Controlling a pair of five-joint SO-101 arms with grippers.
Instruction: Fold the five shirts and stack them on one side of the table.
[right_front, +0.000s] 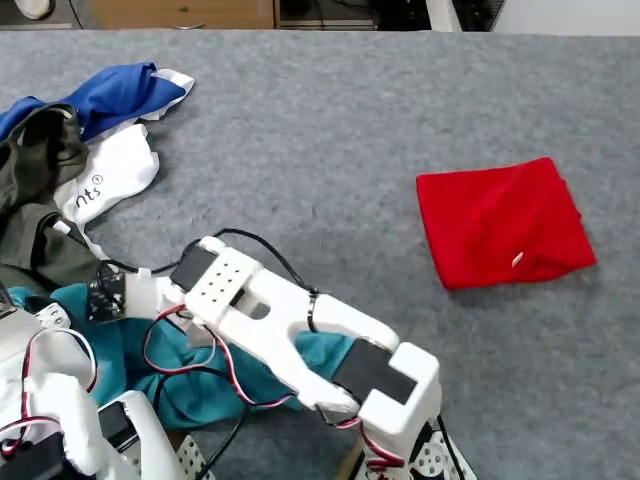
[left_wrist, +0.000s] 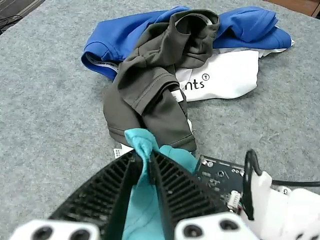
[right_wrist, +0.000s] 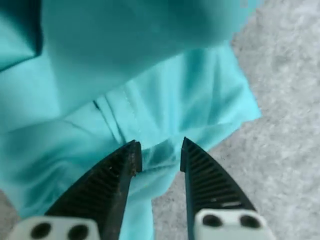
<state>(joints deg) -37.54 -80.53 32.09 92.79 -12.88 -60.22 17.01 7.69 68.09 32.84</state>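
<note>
A teal shirt (right_front: 195, 395) lies crumpled at the table's front left, under both arms. My left gripper (left_wrist: 145, 160) is shut on a bunched fold of the teal shirt (left_wrist: 145, 142), just in front of the shirt pile. My right gripper (right_wrist: 160, 150) is open, low over the teal shirt (right_wrist: 150, 75), with cloth lying between its fingertips. The right arm (right_front: 280, 310) stretches leftward across the teal shirt. A folded red shirt (right_front: 500, 222) sits alone at the right. The pile at the far left holds a blue shirt (right_front: 115, 95), a white shirt (right_front: 115, 170) and a dark grey shirt (right_front: 35, 200).
The grey felt table (right_front: 330, 130) is bare across the middle and back. The right arm's circuit board (left_wrist: 220, 175) and cables sit close beside my left gripper. The dark grey shirt (left_wrist: 155, 85) drapes over the blue shirt (left_wrist: 125, 35) and white shirt (left_wrist: 225, 75).
</note>
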